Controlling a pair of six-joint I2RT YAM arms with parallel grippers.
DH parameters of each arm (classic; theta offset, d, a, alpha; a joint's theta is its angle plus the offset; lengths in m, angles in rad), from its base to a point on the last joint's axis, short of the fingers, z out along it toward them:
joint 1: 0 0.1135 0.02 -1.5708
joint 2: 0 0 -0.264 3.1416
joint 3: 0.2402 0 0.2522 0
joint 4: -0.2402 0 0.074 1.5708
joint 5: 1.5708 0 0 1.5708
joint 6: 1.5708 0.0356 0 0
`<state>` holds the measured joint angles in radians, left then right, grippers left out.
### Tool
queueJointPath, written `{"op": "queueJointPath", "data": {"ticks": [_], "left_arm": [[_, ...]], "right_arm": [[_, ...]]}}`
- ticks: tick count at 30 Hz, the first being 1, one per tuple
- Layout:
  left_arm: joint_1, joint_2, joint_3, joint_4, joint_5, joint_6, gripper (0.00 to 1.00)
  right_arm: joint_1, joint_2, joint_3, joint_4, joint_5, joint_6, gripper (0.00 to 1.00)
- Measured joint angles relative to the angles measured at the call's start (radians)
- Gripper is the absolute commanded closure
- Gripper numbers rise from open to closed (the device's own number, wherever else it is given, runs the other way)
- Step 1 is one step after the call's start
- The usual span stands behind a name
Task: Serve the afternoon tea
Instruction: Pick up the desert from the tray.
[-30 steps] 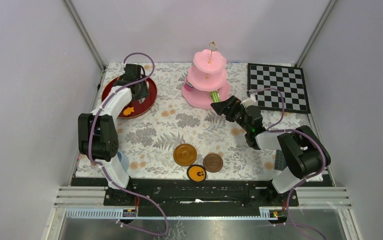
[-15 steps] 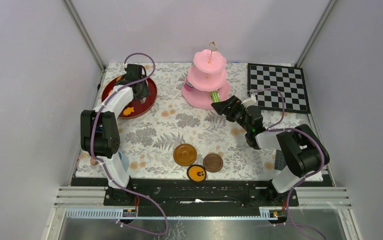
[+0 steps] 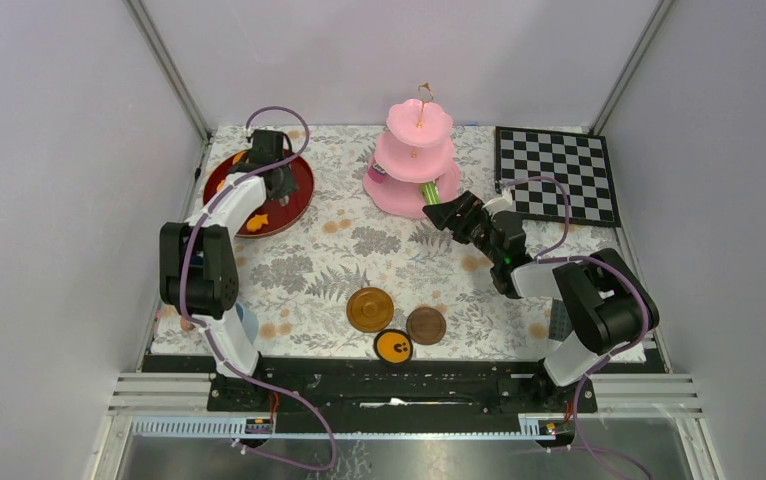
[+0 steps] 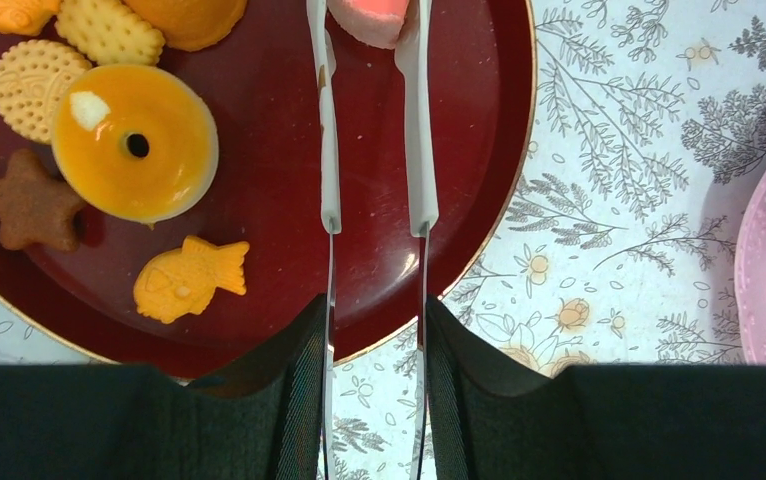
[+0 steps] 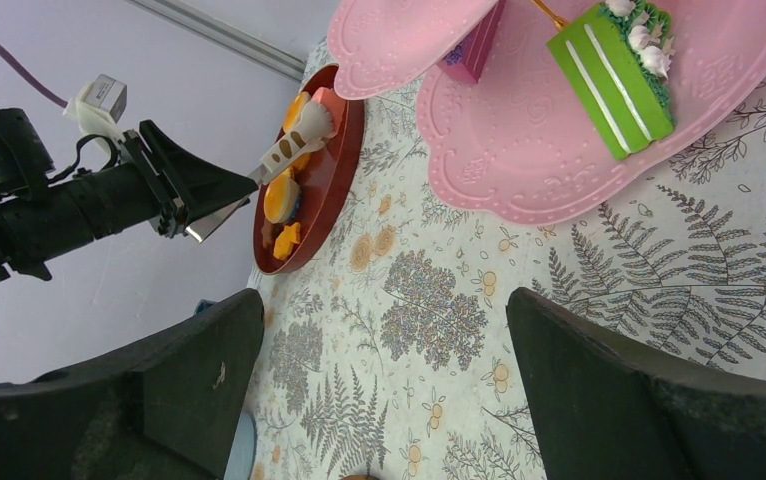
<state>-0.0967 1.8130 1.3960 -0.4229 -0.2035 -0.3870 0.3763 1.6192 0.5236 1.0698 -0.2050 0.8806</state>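
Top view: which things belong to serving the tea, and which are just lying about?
Tea things: pink cake stand, red tray with pastries, star biscuit, green cake slice, gold-brown saucer, dark-brown saucer.
Lying about: chessboard.

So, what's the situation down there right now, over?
Left pincer clamped on a pink cake over the red tray. Right pincer open and empty beside the pink stand. Green cake on its bottom tier. Nothing seen in the way.
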Motion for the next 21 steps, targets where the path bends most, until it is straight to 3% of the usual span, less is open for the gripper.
{"op": "queueJointPath", "data": {"ticks": [16, 21], "left_arm": [[0.001, -0.244, -0.114, 0.001, -0.041, 0.019, 1.0], [0.001, -0.318, -0.157, -0.02, 0.018, 0.038, 1.0]], "right_arm": [[-0.004, 0.0, -0.005, 0.0, 0.0, 0.0, 0.02], [-0.005, -0.001, -0.005, -0.002, 0.0, -0.002, 0.02]]}}
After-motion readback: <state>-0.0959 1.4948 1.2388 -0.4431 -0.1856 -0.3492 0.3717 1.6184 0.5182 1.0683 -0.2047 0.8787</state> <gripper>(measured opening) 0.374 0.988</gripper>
